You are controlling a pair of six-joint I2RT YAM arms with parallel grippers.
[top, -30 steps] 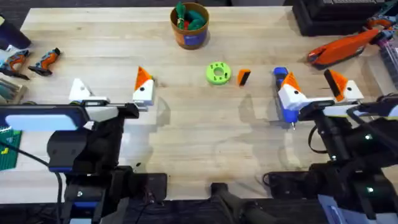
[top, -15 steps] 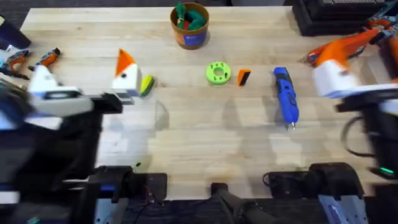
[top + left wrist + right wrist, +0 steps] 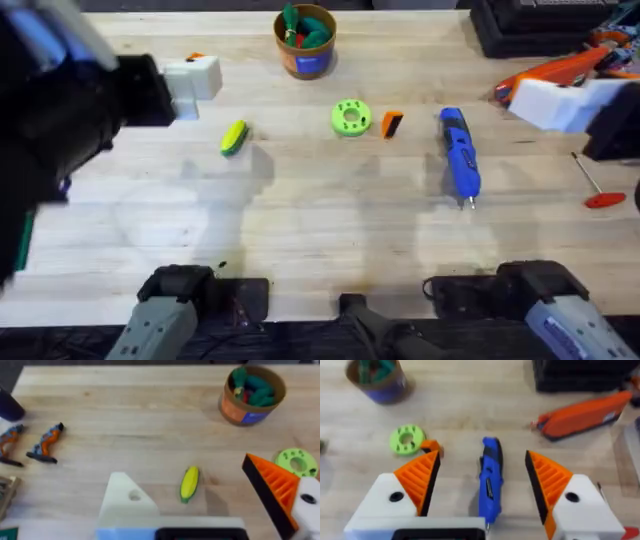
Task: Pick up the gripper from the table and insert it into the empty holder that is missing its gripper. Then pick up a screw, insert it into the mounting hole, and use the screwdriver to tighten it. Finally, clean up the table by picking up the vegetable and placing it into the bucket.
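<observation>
The small orange gripper (image 3: 391, 124) (image 3: 432, 446) lies loose on the table beside a lime-green disc (image 3: 350, 118). The blue screwdriver (image 3: 460, 155) (image 3: 490, 480) lies to its right. On the left lies the yellow-green vegetable (image 3: 233, 138) (image 3: 190, 483). At the back stands the bucket (image 3: 305, 40) (image 3: 252, 395), holding green toys. My left gripper (image 3: 190, 76) (image 3: 184, 471) hangs high and open, one side the bare white holder (image 3: 127, 502), the other an orange wedge. High above the screwdriver, my right gripper (image 3: 552, 100) (image 3: 482, 457) is open and empty.
A thin rod with a red handle (image 3: 595, 185) lies at the right edge. An orange case (image 3: 560, 72) and dark equipment sit at the back right. Two small orange clamps (image 3: 45, 445) rest at the far left.
Both arms rose, with little sideways movement. The vegetable, the screwdriver and the red-handled rod are now uncovered.
</observation>
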